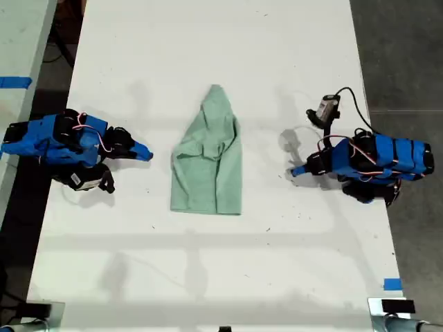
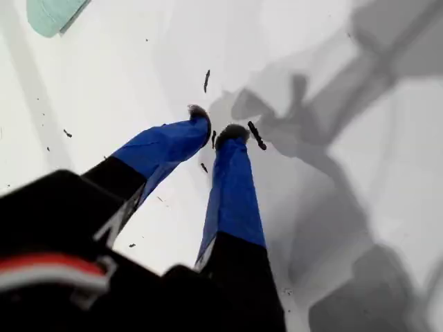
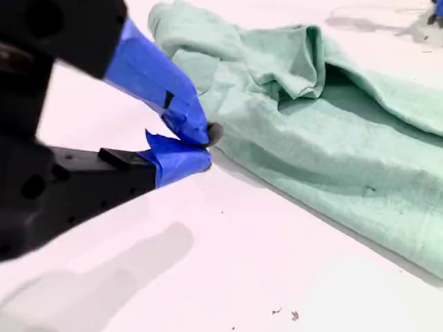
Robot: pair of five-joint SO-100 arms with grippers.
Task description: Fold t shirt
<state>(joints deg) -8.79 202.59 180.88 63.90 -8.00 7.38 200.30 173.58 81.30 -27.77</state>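
T shirt [image 1: 208, 162] is the pale mint one, lying flat-ish in the middle of the white tabletop [image 1: 208, 277]. Its straight hem is toward the near edge in the exterior view. The other end is bunched up into a narrow point toward the far edge, with folds and wrinkles across the upper half.

Starting closest to the camera in the exterior view, there's a little piece of blue tape [image 1: 392, 284] near the tabletop's edge on the exterior view's right. A bit further in, both blue arms sit roughly level with the shirt, one on each side.

My second hand [image 1: 142, 153] is the one on the exterior view's left. In its wrist view the tips [image 3: 208, 146] are pressed together with nothing pinched between them. It sits just beside the shirt's edge [image 3: 332, 124] and isn't grabbing it.

My first hand [image 1: 294, 171] is on the exterior view's right, further off from the cloth. Its wrist view shows the two blue fingers [image 2: 214, 124] drawn in until they almost touch, with just a sliver of a gap. It holds nothing and points down at bare tabletop with a few dark specks [image 2: 256, 135] on it. Only a corner of the shirt [image 2: 52, 14] shows there, well apart from the tips.
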